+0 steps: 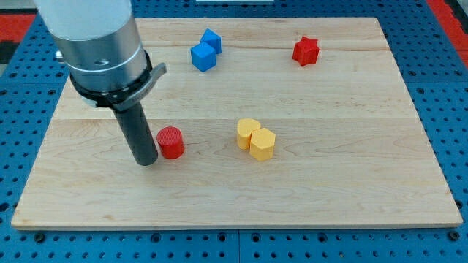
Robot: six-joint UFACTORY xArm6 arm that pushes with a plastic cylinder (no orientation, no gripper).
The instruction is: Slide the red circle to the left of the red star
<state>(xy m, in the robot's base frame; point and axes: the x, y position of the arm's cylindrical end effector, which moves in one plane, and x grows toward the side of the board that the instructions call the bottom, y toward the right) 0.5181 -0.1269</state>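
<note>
My tip (147,161) touches the upright red circle (171,142) from the view's left; red star (306,50) lies well apart.

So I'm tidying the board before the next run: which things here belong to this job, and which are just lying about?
Job:
red circle
red star
my tip, just at the circle's left

Lying about:
blue blocks
yellow blocks
</note>
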